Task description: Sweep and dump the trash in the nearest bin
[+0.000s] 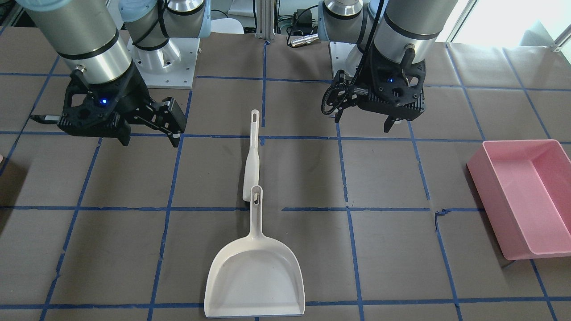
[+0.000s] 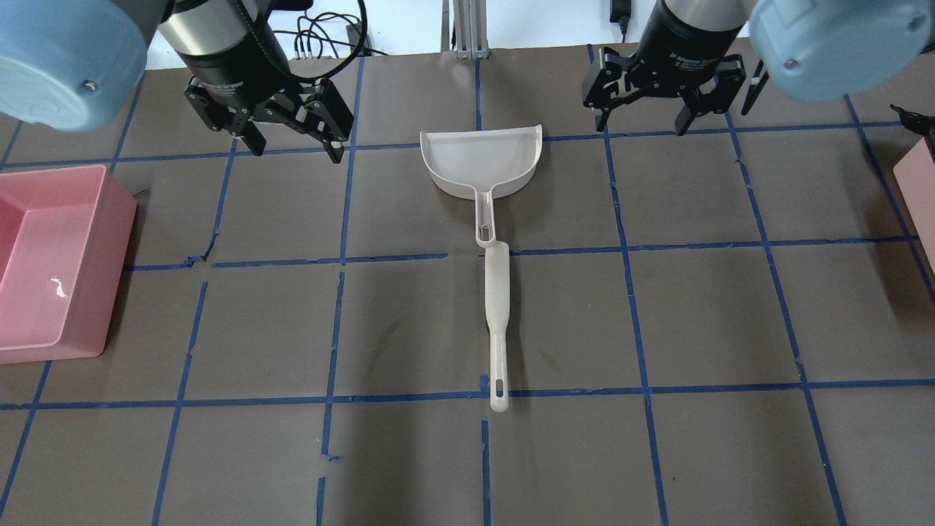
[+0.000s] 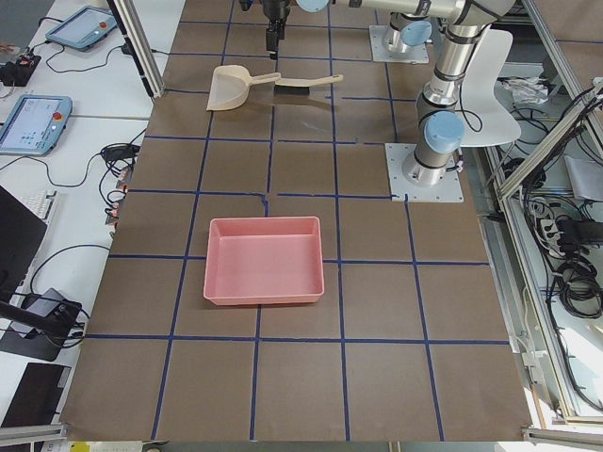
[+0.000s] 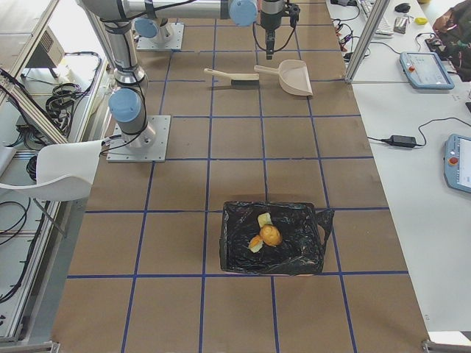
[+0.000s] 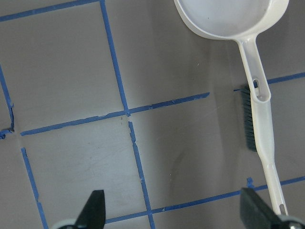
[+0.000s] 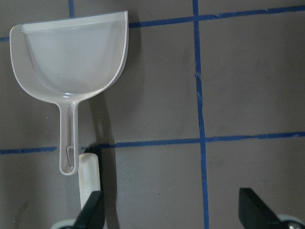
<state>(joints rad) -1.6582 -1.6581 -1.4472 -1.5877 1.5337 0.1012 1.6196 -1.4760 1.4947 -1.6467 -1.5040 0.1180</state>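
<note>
A white dustpan (image 2: pixel 482 161) lies on the brown table at mid-far, handle toward the robot. It also shows in the front view (image 1: pixel 254 276). A white brush (image 2: pixel 497 292) lies in line with it, its head under the dustpan handle's end, and shows in the front view (image 1: pixel 252 156). My left gripper (image 2: pixel 296 153) is open and empty, hovering left of the dustpan. My right gripper (image 2: pixel 643 128) is open and empty, hovering right of it. The left wrist view shows the dustpan (image 5: pixel 228 19) and brush (image 5: pixel 262 138). The right wrist view shows both (image 6: pixel 71 52) (image 6: pixel 88 176). I see no loose trash on the table.
A pink bin (image 2: pixel 51 256) stands at the table's left end, also in the front view (image 1: pixel 526 191). A bin lined with a black bag (image 4: pixel 294 257) holds orange and yellow scraps (image 4: pixel 270 235) at the right end. Blue tape lines grid the table.
</note>
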